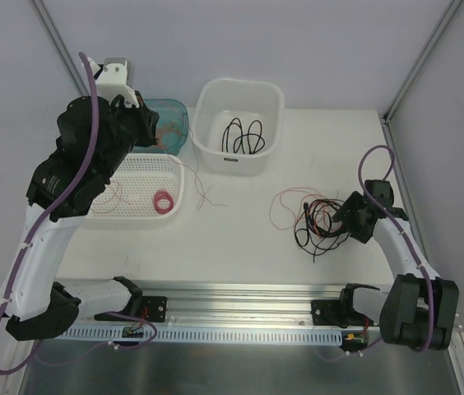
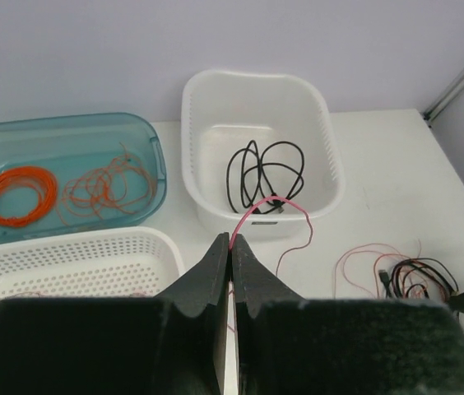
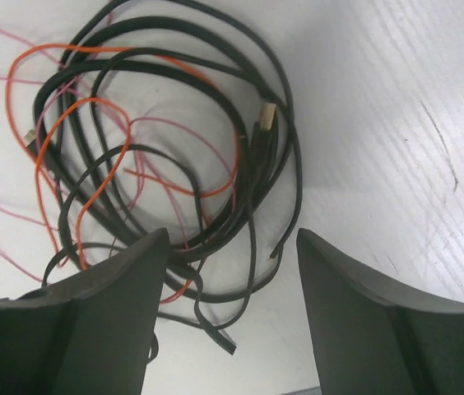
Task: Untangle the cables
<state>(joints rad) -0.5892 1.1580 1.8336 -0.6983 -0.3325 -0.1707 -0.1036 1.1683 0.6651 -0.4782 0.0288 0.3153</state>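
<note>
A white table [image 1: 240, 247] stands between plain pale grey walls [image 1: 257, 41]. Two slanted metal posts [image 1: 60, 45] rise at its far corners. A ribbed metal rail [image 1: 240, 291] runs along the near edge, under even light

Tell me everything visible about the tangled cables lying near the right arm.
The tangled cables are a loose heap of flat black leads, one thin orange wire and thin pink-red wires, looped through each other. One black lead ends in a metal plug. The heap lies flat on the white table. The right gripper stands open at its edge; contact cannot be told.
</note>
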